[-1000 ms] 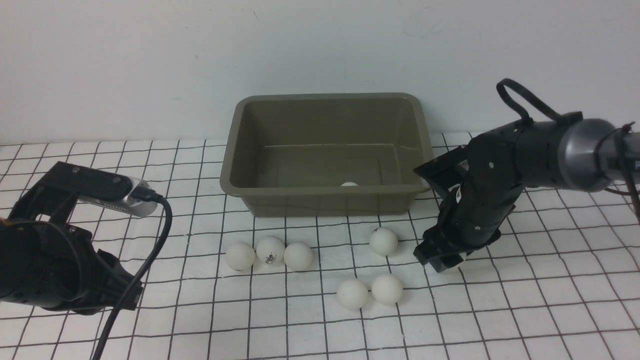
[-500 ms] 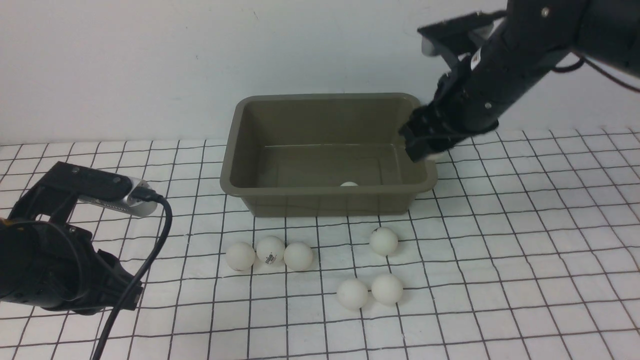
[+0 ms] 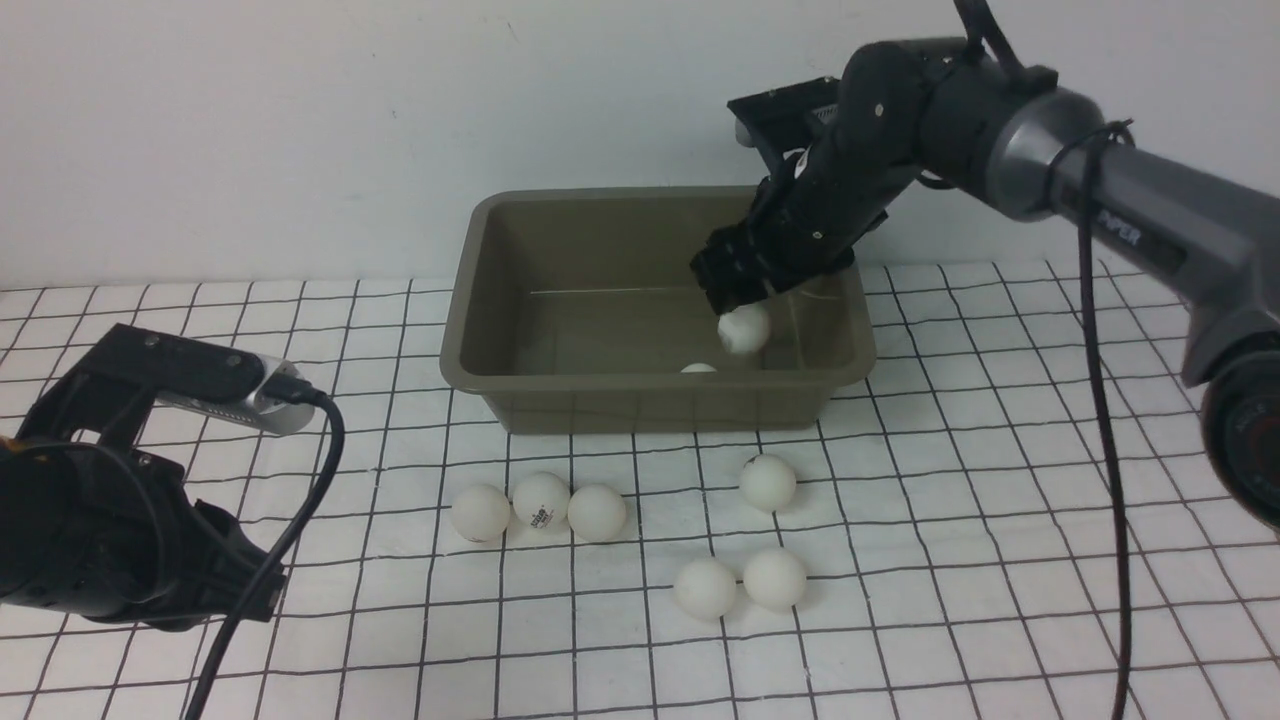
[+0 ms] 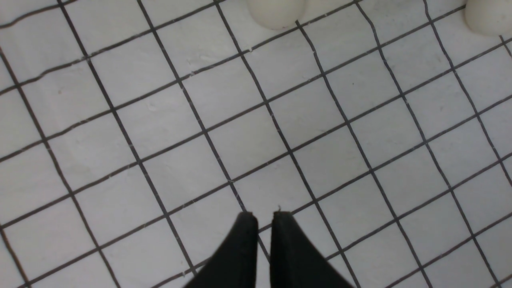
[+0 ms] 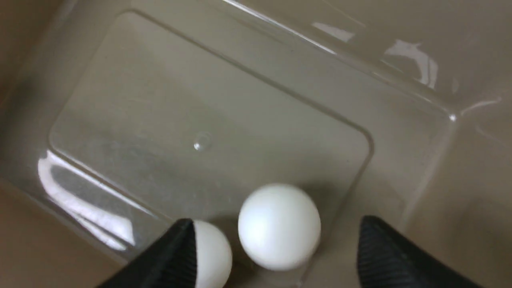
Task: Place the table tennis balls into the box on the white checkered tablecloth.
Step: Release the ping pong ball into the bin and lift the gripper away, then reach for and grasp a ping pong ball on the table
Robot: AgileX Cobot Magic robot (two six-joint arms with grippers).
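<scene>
The olive-brown box [image 3: 650, 402] stands at the back of the white checkered tablecloth [image 3: 1000, 520]. My right gripper [image 3: 745, 290] hangs open over the box's right half. A table tennis ball [image 3: 744, 328] is loose just below its fingers, touching neither. In the right wrist view that ball [image 5: 279, 226] sits between the spread fingertips of the gripper [image 5: 277, 222], beside another ball [image 5: 212, 252] on the box floor [image 5: 200, 120]. Several balls lie on the cloth in front of the box, among them one with a logo [image 3: 541, 500]. My left gripper [image 4: 260, 216] is shut and empty above bare cloth.
My left arm [image 3: 100, 520] and its cable fill the near left corner. A white wall rises right behind the box. The right arm [image 3: 1100, 190] reaches in from the right, over the cloth. Two balls [image 4: 276, 14] [image 4: 490, 16] show at the edge of the left wrist view.
My right gripper rose from the cloth at the right with a ball, swung up and left over the box, and opened; the ball has left its fingers. The left arm stayed still.
</scene>
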